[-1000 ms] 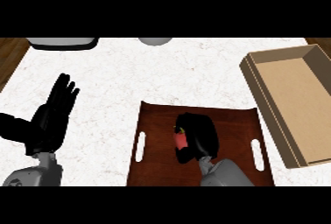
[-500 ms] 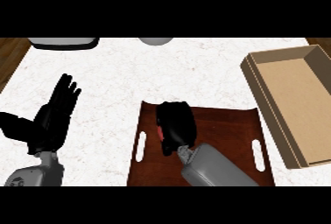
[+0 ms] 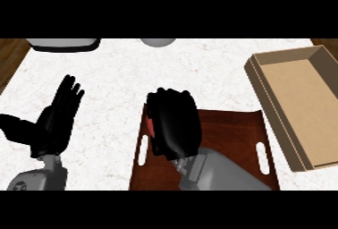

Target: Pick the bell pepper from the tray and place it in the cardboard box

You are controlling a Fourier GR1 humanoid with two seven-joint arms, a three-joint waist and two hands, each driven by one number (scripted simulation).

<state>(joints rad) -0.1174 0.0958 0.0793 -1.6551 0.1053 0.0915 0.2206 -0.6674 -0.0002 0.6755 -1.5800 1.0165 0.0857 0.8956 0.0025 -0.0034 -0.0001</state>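
My right hand (image 3: 175, 123) hovers over the far left part of the dark brown tray (image 3: 231, 134), fingers curled round a red bell pepper (image 3: 152, 126). Only a thin red strip of the pepper shows at the hand's left side; the rest is hidden. The open cardboard box (image 3: 297, 96) lies at the right of the counter, with nothing visible inside. My left hand (image 3: 52, 120) rests open at the left, fingers up, well away from the tray.
The tray has white slot handles on its left (image 3: 142, 150) and right (image 3: 263, 158) sides. A grey and white object (image 3: 63, 43) and a pale rounded thing (image 3: 157, 42) sit at the counter's far edge. Wooden floor shows past the counter's left corner.
My right hand has risen and moved left and toward the tray's far edge, carrying the pepper. The left hand has stayed still.
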